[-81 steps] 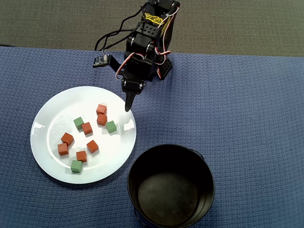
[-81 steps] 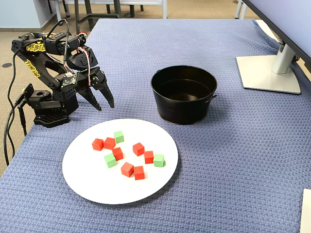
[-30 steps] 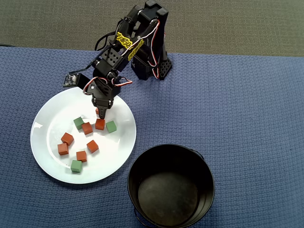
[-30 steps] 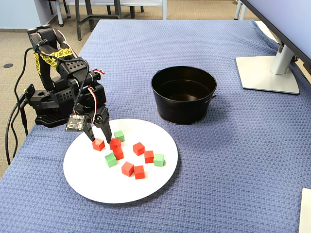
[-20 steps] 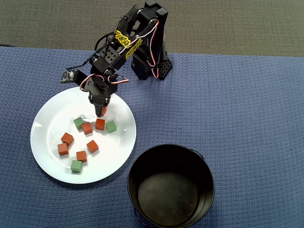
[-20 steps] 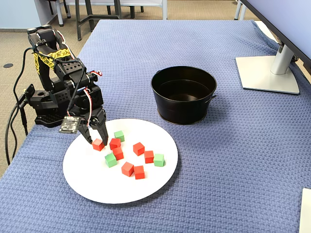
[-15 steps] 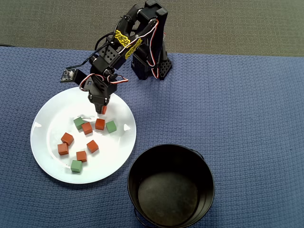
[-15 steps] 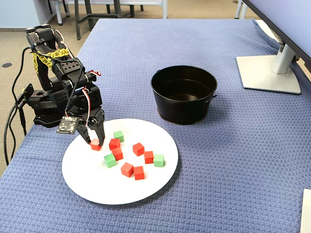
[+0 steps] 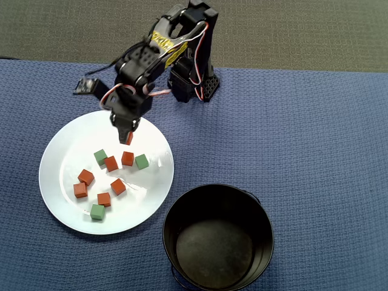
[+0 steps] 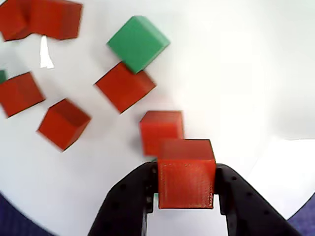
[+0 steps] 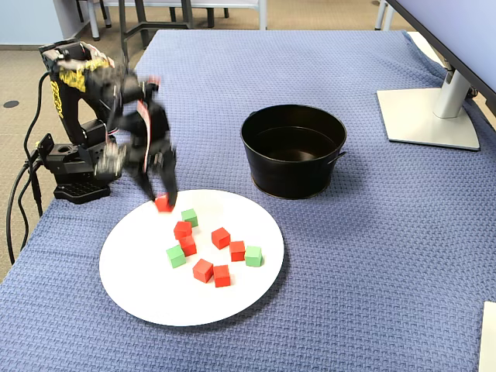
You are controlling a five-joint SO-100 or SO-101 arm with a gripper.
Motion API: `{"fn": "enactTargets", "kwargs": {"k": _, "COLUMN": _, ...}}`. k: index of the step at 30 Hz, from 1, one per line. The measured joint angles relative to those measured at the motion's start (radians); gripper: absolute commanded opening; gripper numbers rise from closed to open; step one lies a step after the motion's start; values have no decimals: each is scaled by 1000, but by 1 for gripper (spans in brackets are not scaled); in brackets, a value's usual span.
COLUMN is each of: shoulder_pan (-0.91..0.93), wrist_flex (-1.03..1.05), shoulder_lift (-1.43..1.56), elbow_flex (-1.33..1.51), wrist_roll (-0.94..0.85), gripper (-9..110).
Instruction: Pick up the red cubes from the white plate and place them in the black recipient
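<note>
In the wrist view the tool (image 10: pixel 186 196) is clamped on one red cube (image 10: pixel 186 179), a black finger (image 10: pixel 129 201) pressed to each side of it, and the cube hangs clear above the white plate (image 10: pixel 256 73). Below it on the plate lie more red cubes (image 10: pixel 124 86) and a green cube (image 10: pixel 138 43), loosely scattered, some touching at their edges. In the fixed view the held cube (image 11: pixel 163 203) sits at the tip of the blurred arm (image 11: pixel 136 132), above the plate's far left rim (image 11: pixel 136 221), while six red cubes (image 11: pixel 203 270) and three green ones (image 11: pixel 253 256) rest in a cluster near the plate's middle. The plate lies on the blue woven cloth covering the bench (image 11: pixel 372 256). Farther back and to the right in that view stands the black recipient (image 11: pixel 294 151), apart from the plate, with nothing visible on its dark bottom in the overhead view (image 9: pixel 213 253). A monitor stand (image 11: pixel 430 112) rests at the far right.
</note>
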Motion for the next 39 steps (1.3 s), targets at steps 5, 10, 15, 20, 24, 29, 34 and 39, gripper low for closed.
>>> {"fn": "enactTargets", "kwargs": {"k": 5, "shoulder_pan": -147, "wrist_flex": 86, "shoulder_lift": 55, "elbow_flex": -158, "wrist_roll": 127, "gripper": 0}}
{"fn": "enactTargets", "kwargs": {"k": 10, "shoulder_pan": -322, "wrist_flex": 118, "shoulder_lift": -15, "elbow_flex": -331, "wrist_roll": 239, "gripper": 0}}
{"fn": "enactTargets", "kwargs": {"k": 15, "shoulder_pan": -477, "wrist_flex": 121, "shoulder_lift": -230, "elbow_flex": -568, "wrist_roll": 333, "gripper": 0}}
{"fn": "enactTargets", "kwargs": {"k": 20, "shoulder_pan": -584, "wrist_flex": 147, "shoulder_lift": -485, "elbow_flex": -864, "wrist_roll": 399, "gripper": 0}}
{"fn": "enactTargets", "kwargs": {"k": 24, "shoulder_pan": -650, "wrist_flex": 155, "shoulder_lift": -618, "elbow_flex": -1039, "wrist_roll": 411, "gripper": 25}}
{"fn": "enactTargets", "kwargs": {"k": 29, "shoulder_pan": -709, "wrist_flex": 218, "shoulder_lift": -638, "elbow_flex": -1137, "wrist_roll": 388, "gripper": 24}}
{"fn": "enactTargets", "kwargs": {"k": 34, "shoulder_pan": -623, "wrist_flex": 276, "shoulder_lift": -571, "elbow_flex": -1109, "wrist_roll": 321, "gripper": 21}}
{"fn": "enactTargets", "kwargs": {"k": 39, "shoulder_pan": -383, "wrist_flex": 290, "shoulder_lift": -451, "elbow_flex": -900, "wrist_roll": 161, "gripper": 21}}
